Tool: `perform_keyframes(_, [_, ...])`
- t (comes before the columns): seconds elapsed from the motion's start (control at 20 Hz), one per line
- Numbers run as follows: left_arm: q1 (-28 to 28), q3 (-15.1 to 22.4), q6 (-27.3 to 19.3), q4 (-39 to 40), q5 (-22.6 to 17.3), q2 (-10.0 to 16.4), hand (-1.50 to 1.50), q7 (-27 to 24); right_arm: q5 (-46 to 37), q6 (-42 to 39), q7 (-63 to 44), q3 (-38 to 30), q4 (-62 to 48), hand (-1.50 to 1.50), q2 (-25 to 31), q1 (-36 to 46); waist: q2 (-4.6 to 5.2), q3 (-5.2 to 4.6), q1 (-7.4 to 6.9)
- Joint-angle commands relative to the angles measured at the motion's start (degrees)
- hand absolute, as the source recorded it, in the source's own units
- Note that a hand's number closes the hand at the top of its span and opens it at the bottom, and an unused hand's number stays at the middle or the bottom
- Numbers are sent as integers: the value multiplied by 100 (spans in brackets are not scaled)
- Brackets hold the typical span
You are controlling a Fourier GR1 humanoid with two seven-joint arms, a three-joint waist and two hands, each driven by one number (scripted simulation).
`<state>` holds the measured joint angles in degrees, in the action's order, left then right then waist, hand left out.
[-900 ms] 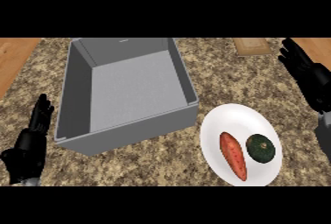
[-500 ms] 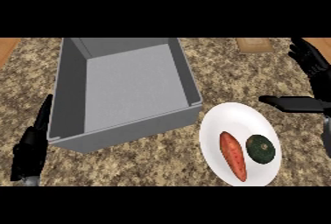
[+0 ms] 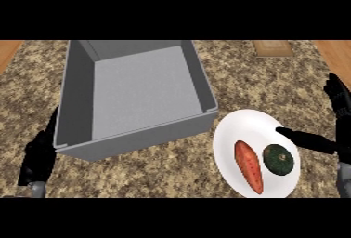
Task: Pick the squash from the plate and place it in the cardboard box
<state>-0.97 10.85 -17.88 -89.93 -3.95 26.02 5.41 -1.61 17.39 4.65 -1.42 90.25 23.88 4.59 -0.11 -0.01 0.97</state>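
We note dark green round squash on white round plate, beside orange vegetable; right robot hand spread, thumb above plate rim: lining up grasp, we judge. Resting left robot hand straight-fingered beside grey cardboard box.

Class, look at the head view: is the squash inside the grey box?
No, the squash lies on the white plate beside an orange vegetable, outside the box.
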Motion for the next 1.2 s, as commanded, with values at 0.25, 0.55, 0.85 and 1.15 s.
perform_keyframes(0.25, [112, 38, 93, 157, 53, -127, 0, -30, -1079, -1452, -1460, 488, 436, -150, 1965, -278, 8, -19, -64])
perform_keyframes(0.55, [2, -34, 192, 140, 38, -49, 0, -117, -1032, -3013, -2877, 1193, 1080, -150, 2712, -303, 4, -24, -138])
perform_keyframes(0.85, [119, -59, 264, 103, 108, -194, 0, 50, -705, -3849, -4294, 1513, 1744, -150, 2455, -37, 8, -4, -123])
perform_keyframes(1.15, [312, -160, 242, 817, 383, -620, 0, -369, -1530, -3668, -5127, 1925, 2035, -150, 1621, -197, 11, -2, -68])
